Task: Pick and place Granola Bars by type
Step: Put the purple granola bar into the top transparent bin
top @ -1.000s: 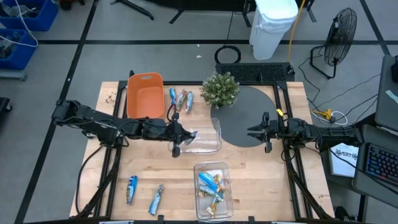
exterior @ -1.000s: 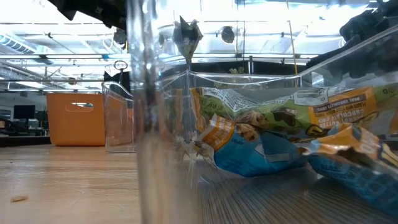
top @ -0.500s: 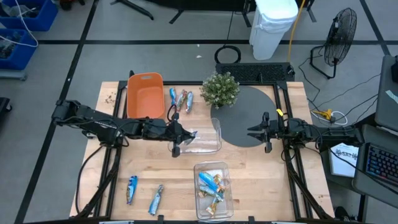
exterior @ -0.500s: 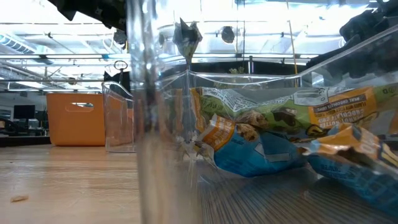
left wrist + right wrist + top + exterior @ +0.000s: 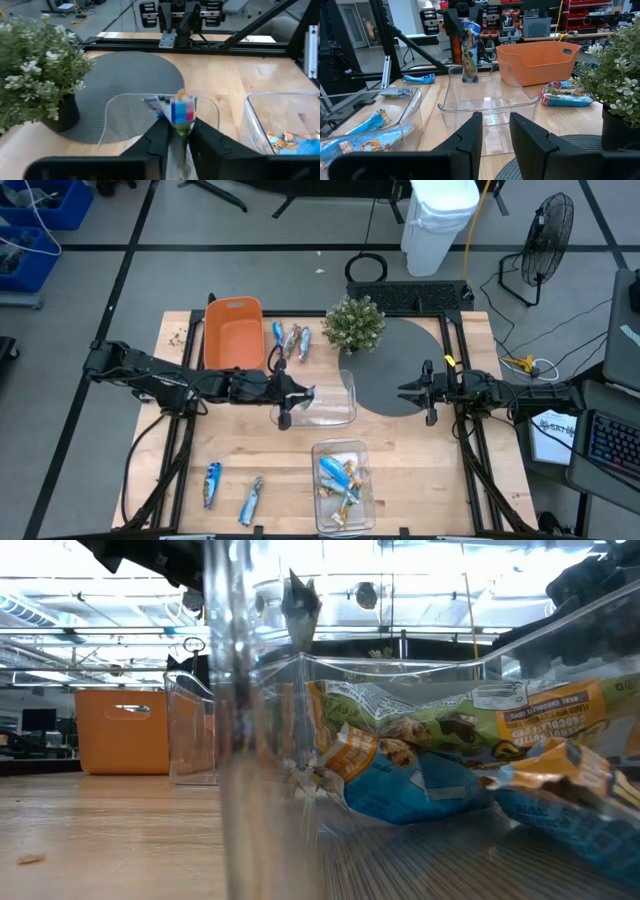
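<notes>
one granola bar (image 5: 178,114) in left hand (image 5: 291,402) above clear bin (image 5: 330,412)

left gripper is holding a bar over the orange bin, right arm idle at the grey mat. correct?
Not quite. The left gripper holds the bar over the empty clear bin, not the orange bin, which sits beyond it; the right wrist view shows this. The right gripper does wait at the grey mat.

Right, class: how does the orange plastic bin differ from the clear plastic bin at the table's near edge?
The orange plastic bin is opaque; the clear plastic bin is see-through. The orange one lies empty; the clear one holds foil-wrapped granola bars. Both are open-topped and rest on the wooden table.
</notes>
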Controlling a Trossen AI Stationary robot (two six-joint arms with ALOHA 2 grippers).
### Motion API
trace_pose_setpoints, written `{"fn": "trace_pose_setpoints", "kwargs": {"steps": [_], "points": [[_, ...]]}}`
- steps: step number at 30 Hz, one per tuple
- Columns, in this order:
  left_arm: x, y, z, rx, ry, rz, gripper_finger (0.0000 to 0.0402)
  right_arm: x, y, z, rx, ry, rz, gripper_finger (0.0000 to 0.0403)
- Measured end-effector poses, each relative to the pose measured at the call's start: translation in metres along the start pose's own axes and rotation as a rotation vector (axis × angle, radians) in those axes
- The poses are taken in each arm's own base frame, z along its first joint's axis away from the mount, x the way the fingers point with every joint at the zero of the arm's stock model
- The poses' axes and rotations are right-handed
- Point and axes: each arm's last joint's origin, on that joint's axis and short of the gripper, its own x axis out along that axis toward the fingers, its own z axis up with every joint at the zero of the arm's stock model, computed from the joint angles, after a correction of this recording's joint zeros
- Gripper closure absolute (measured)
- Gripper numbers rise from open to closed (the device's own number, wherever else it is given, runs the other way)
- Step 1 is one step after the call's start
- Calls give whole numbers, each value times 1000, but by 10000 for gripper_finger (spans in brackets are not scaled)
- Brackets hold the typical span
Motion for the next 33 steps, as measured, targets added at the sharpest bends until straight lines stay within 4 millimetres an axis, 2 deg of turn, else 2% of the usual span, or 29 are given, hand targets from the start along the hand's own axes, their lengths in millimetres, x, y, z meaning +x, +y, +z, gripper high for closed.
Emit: {"fn": "trace_pose_setpoints", "kwargs": {"steps": [5, 29, 33], "points": [[0, 1, 0, -1, -1, 23, 301, 0, 0, 0, 0, 0, 0, 314], [0, 1, 1, -5, -11, 23, 309, 0, 0, 0, 0, 0, 0, 314], [0, 0, 2, -47, -27, 1, 309, 0, 0, 0, 0, 0, 0, 314]]}}
